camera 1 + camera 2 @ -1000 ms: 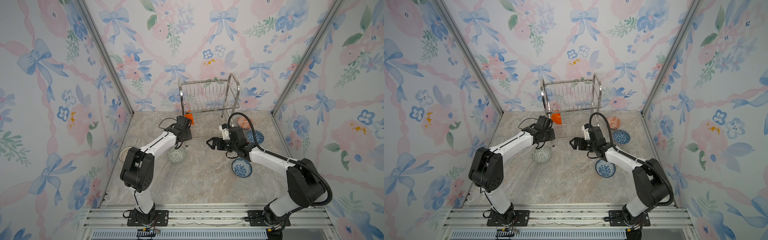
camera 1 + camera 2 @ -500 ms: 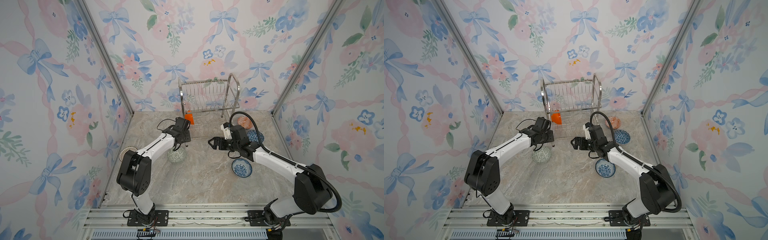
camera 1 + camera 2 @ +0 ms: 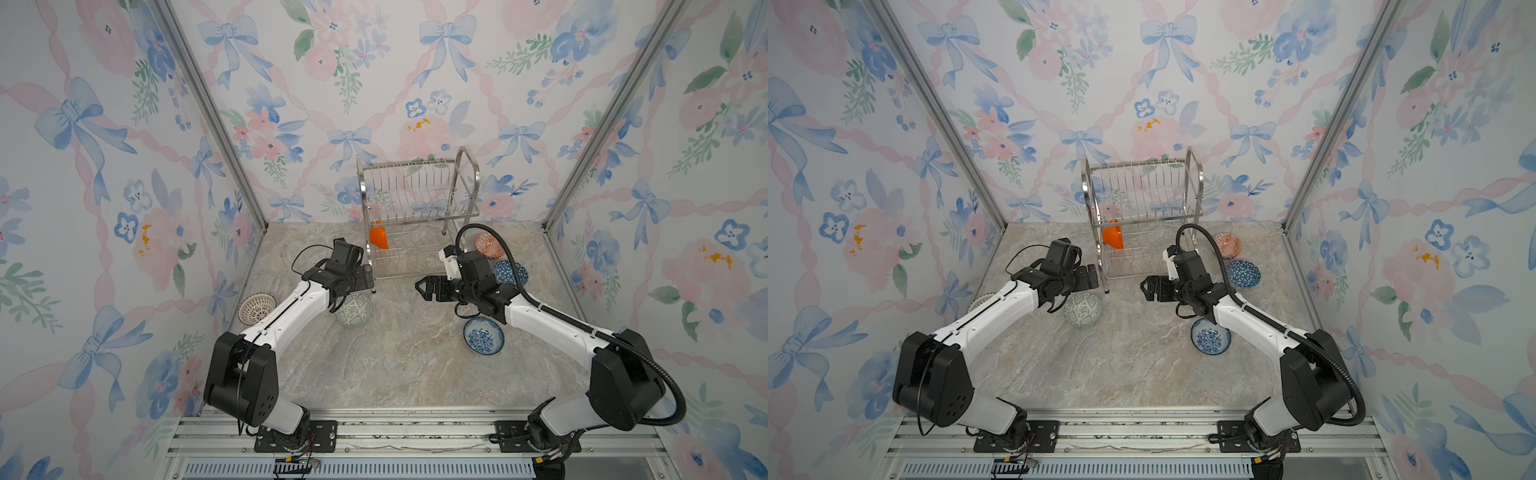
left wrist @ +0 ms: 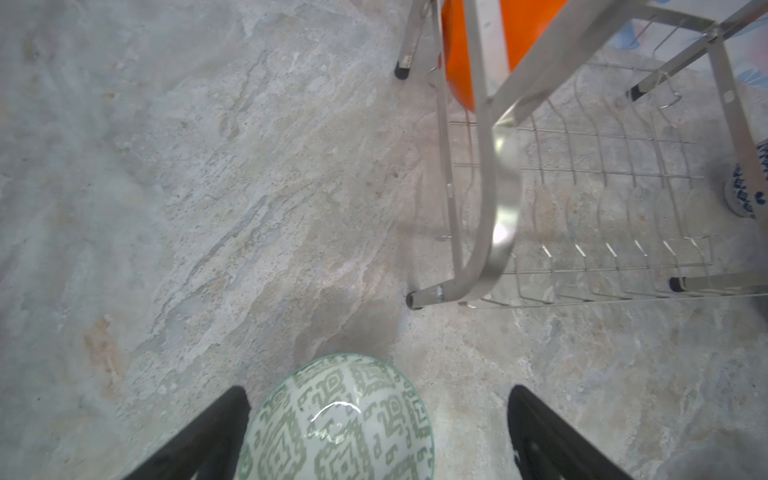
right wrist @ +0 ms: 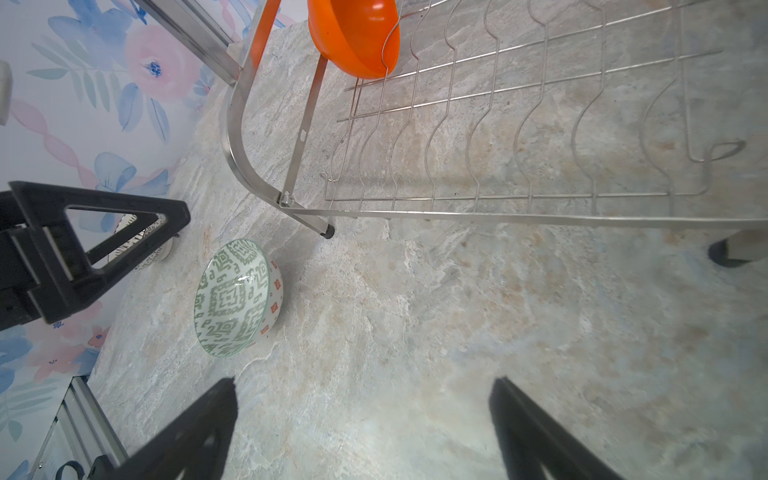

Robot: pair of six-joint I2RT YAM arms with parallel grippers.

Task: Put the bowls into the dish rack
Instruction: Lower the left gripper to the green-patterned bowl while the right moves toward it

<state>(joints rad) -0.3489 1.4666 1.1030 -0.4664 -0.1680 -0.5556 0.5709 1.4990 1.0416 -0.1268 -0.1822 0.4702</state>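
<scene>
The bench point(image 3: 395, 365) is a matt slab of marbled grey and beige stone with pale veins running across it. Three walls point(image 3: 374, 83) close it in, papered with blue bows, pink ribbons and soft flowers. Aluminium posts point(image 3: 208, 116) run up the two back corners, and a ribbed metal rail point(image 3: 415, 432) along the front carries both arm bases.

The dish rack point(image 3: 415, 195) stands at the back of the bench, near the rear wall. One bowl is loaded: the orange bowl point(image 3: 379, 239) stands on edge in the lower tier, at the rack's left end.

The other five sit on the stone. The green-white bowl point(image 3: 353, 308) is upright just in front of the rack's front left foot, and the white lattice bowl point(image 3: 257, 308) lies by the left wall. The orange-red patterned bowl point(image 3: 489, 245) and the dark-blue bowl point(image 3: 511, 272) sit near each other to the right of the rack. The blue-white floral bowl point(image 3: 482, 336) is further forward, beside the right forearm.

The left gripper point(image 3: 368, 279) hovers over the green-white bowl by the rack's front left corner — fingers spread wide, gripping nothing. The right gripper point(image 3: 420, 288) hangs in front of the rack's right half, pointing leftward, its fingers likewise spread and empty.
</scene>
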